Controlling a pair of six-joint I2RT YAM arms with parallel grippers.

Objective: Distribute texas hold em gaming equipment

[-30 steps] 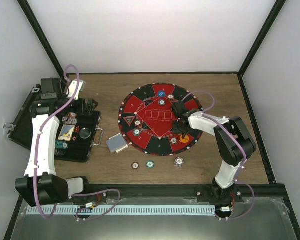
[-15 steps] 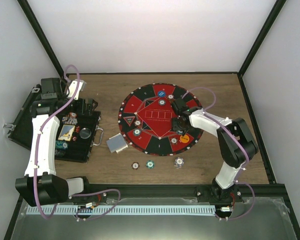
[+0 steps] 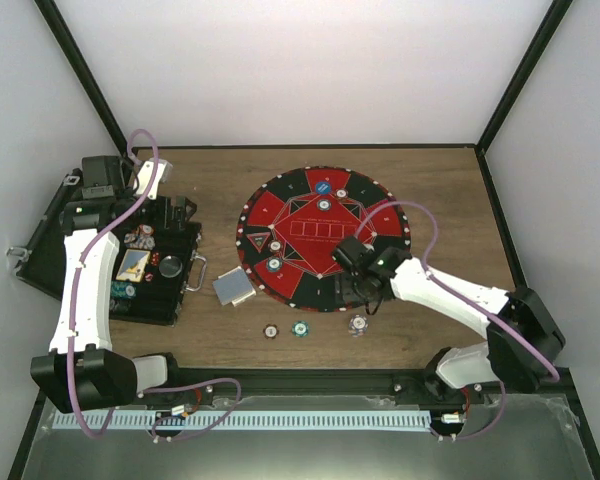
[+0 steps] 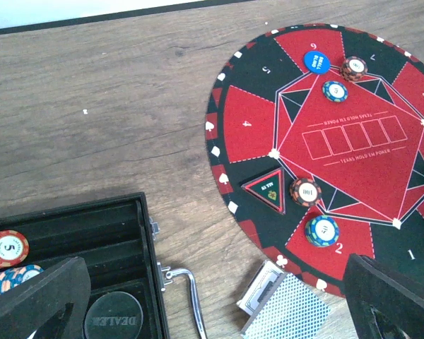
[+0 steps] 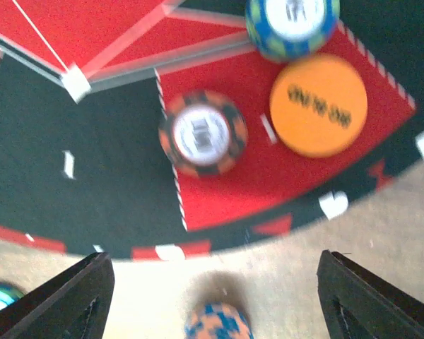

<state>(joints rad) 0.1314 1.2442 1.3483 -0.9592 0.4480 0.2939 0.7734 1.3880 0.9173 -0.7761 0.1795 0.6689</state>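
The round red-and-black mat [image 3: 298,232] carries several striped poker chips [image 4: 306,191], a blue disc [image 4: 316,61] and an orange disc [image 5: 318,106]. My right gripper [image 5: 219,304] is open and empty over the mat's near rim [image 3: 368,288]. An orange-and-blue chip [image 5: 215,326] lies on the wood under it, and another chip [image 5: 203,132] sits beside the orange disc. Three chips [image 3: 300,328] lie on the wood in front of the mat. A grey-backed card deck [image 4: 290,307] rests left of the mat. My left gripper [image 4: 212,311] hangs open above the case edge [image 3: 177,216].
The black hinged case [image 3: 150,275] lies open at the left with chips [image 4: 7,248] and a black dealer disc [image 4: 113,321] inside; its metal handle [image 4: 187,296] points at the deck. Black frame posts and white walls close in the table.
My right gripper has pulled back from the mat's right sector to its near rim and opened wide. The orange disc stays on the mat. The left arm has not moved.
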